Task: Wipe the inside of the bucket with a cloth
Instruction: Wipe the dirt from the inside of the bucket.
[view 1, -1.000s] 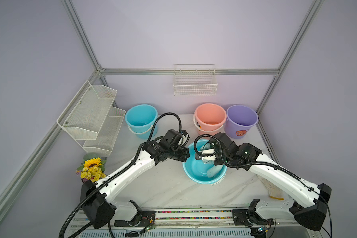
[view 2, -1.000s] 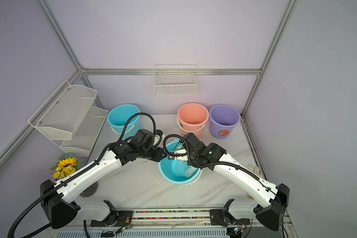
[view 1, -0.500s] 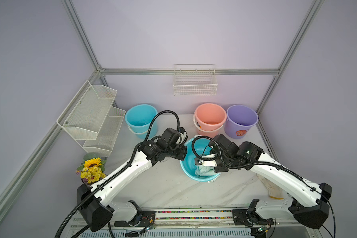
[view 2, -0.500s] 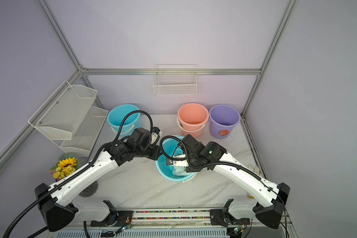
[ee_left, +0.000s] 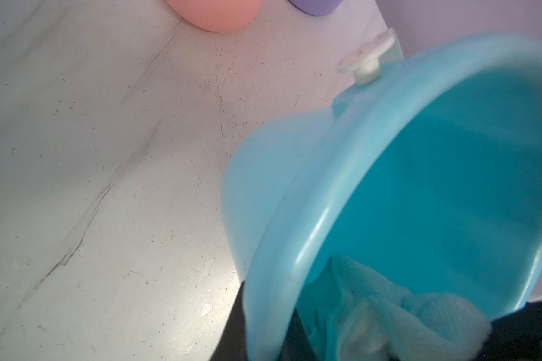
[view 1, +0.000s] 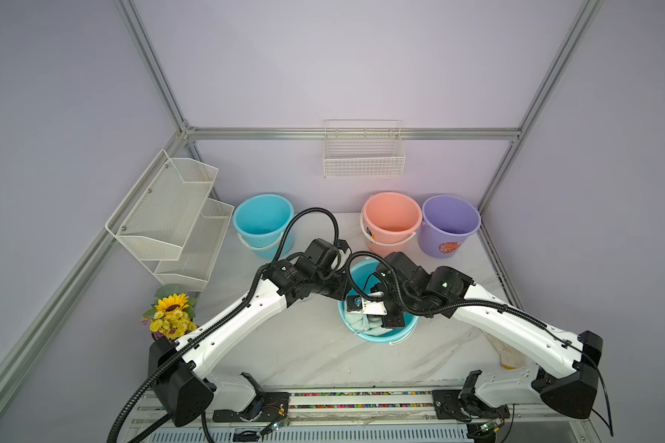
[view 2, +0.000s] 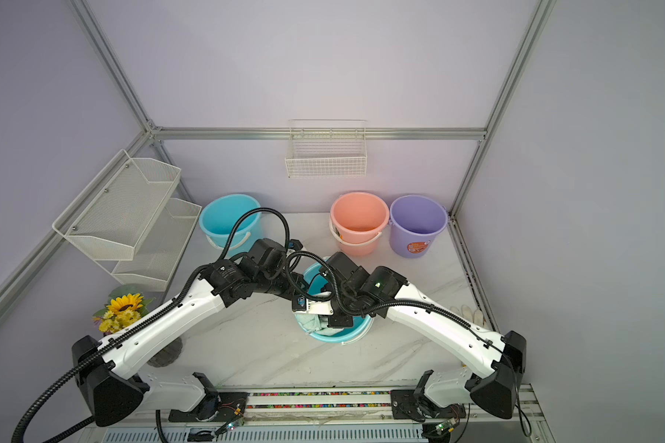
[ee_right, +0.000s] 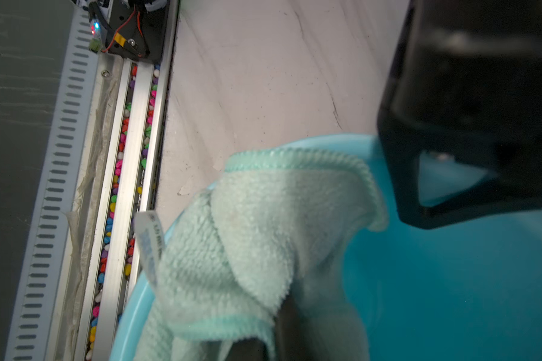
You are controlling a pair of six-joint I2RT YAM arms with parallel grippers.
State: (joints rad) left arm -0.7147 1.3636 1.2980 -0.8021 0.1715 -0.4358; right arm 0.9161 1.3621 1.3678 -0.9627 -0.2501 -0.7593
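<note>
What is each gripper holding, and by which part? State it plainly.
Left gripper pinches the near blue bucket by its rim. Right gripper is shut on a bunched fold of the cloth inside that bucket.

Cloth [view 1: 361, 324] dragged across the bucket [view 1: 384, 339] interior, from the 4 o'clock wall to the 7 o'clock rim. Right gripper [view 1: 390, 321], pinching it, came down from the 12 o'clock side toward 6.

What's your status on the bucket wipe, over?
Left gripper shut on bucket rim. Right gripper shut on cloth, bunched inside at front wall. Nothing blocking; pink bucket stands apart behind.
</note>
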